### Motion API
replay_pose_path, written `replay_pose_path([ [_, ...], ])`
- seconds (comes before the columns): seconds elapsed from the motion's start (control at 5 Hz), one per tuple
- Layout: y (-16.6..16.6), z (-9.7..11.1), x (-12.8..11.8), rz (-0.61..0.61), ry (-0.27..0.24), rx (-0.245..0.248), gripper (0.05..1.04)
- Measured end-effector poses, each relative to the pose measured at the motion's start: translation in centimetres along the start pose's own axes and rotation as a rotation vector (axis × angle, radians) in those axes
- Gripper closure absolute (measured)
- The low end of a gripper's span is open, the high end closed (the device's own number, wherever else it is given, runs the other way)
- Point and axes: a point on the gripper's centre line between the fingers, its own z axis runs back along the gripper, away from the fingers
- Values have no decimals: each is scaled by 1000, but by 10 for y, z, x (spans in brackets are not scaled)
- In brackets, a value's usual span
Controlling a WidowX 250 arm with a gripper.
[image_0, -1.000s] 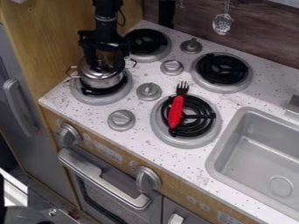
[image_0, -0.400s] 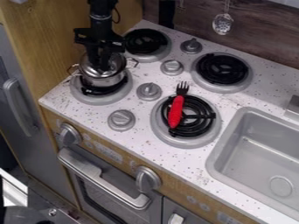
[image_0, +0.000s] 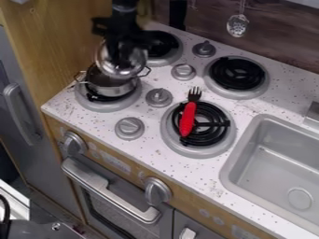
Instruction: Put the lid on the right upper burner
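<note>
The black gripper (image_0: 118, 52) hangs above the left front burner, shut on the knob of the silver lid (image_0: 122, 64). Tilted, the lid is held up off the silver pot (image_0: 111, 86), over its back right part, so the pot's dark inside shows at the left. The pot stands on the left front burner (image_0: 100, 105). At the back right is the right upper burner (image_0: 237, 73), a black coil in a grey ring with nothing on it.
A red-handled fork (image_0: 187, 118) lies across the right front burner (image_0: 198, 148). Grey knobs (image_0: 159, 97) stand between the burners. The left back burner (image_0: 156, 59) is partly behind the gripper. A sink (image_0: 283, 163) is at the right; a slotted spoon (image_0: 237, 25) hangs on the wall.
The gripper was open around the lid's knob, then closed on it. It has since lifted the lid off the pot and moved up and to the right.
</note>
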Motion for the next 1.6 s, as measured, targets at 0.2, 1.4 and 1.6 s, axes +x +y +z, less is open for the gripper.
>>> replay_pose_path([
  [0.2, -28, 28, -6, -56, -54, 9, 817],
  [1.4, -219, -37, 18, -430, 49, -131, 762],
  [1.6, -220, -41, 13, -428, 57, -148, 487],
])
